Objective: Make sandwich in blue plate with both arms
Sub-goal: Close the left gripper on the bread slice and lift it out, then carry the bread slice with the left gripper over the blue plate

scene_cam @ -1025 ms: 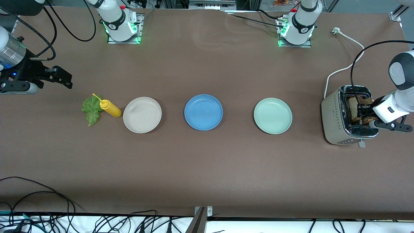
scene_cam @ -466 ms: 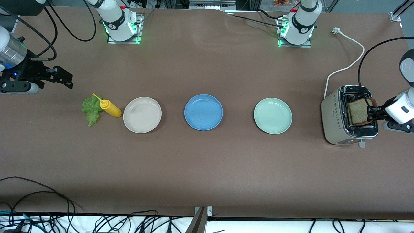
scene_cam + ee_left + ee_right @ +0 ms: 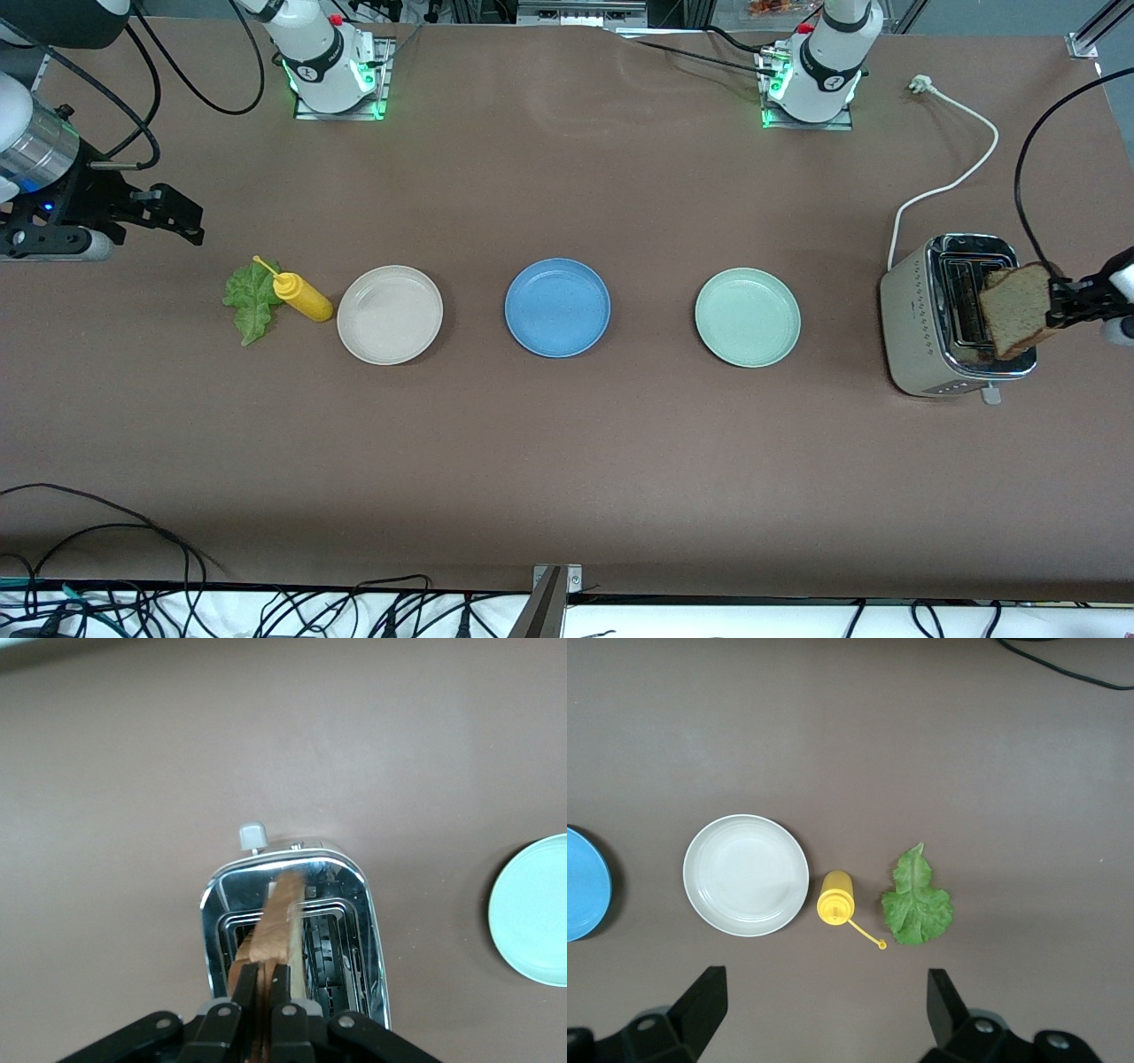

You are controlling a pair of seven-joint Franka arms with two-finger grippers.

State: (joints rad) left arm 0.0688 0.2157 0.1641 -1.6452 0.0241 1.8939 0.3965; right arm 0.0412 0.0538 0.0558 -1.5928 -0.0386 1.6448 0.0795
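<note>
Brown counter (image 3: pixel 567 443): my left fingers (image 3: pixel 1059 301) pinch one toast slice (image 3: pixel 1017 308) above the toaster (image 3: pixel 921 337), right fingers (image 3: pixel 182 217) wide and waiting near the lettuce (image 3: pixel 251 299); next, I judge, comes carrying it over to the blue plate (image 3: pixel 557 307), mid-counter.

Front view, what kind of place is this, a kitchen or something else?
Probably a robotics lab staged as a kitchen task, not a real kitchen: two arm bases bolted to a brown covered table, loose cables along its edge, and a toaster with three plates laid in a row.
</note>
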